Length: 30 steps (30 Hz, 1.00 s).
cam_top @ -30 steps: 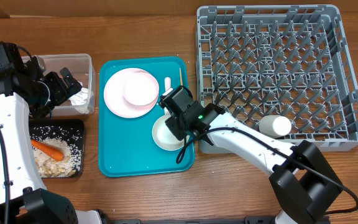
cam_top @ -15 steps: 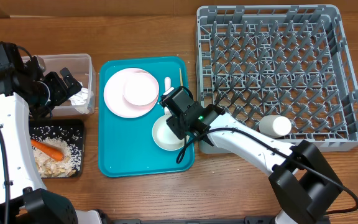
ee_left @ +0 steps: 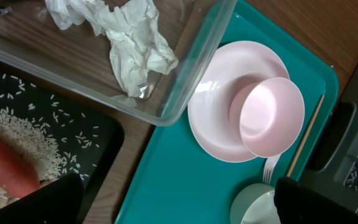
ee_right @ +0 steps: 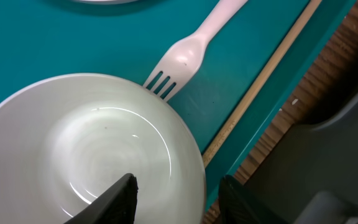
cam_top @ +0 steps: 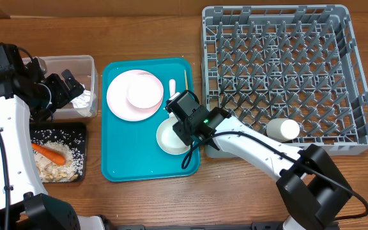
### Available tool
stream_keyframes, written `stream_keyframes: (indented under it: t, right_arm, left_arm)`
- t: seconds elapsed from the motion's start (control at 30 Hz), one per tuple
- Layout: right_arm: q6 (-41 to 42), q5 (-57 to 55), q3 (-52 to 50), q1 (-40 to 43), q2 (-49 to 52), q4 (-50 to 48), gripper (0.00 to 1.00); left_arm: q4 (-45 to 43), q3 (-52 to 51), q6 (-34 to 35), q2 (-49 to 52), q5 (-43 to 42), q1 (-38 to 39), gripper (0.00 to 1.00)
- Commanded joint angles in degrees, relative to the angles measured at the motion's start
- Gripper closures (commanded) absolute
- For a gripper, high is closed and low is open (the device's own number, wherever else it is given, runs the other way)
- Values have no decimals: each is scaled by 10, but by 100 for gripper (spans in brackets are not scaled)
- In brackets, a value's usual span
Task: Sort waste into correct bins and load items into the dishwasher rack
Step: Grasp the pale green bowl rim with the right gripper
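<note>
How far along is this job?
Done: crumpled white tissues in the clear plastic tub, orange carrot and rice in the black tray, one white cup in the grey dishwasher rack. In hand: the right pincer, open, straddles the rim of the white bowl. Left on the teal tray: round pale plate, small pink bowl, white plastic fork, tan chopstick.

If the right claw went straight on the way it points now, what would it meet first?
Most likely the white bowl: the right claw points down with its jaws open astride the rim, one finger over the bowl's inside and one outside it. How high it is above the rim is unclear.
</note>
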State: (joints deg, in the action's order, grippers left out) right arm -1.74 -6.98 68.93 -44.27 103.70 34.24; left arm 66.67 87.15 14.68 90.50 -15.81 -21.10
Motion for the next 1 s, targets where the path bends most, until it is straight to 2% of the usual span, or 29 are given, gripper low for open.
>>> stream_keyframes:
  t: [0.0, 0.2, 0.43, 0.97]
  right_arm:
    - [0, -4, -3, 3, 1, 9, 54]
    - [2, 32, -3, 3, 1, 25, 55]
    - [2, 31, -3, 3, 1, 19, 58]
    - [2, 15, -3, 3, 26, -13, 58]
  left_arm:
    - [2, 10, 3, -13, -3, -2, 0]
    - [2, 10, 3, -13, -3, -2, 0]
    - [2, 10, 3, -13, -3, -2, 0]
    - [2, 10, 3, -13, -3, -2, 0]
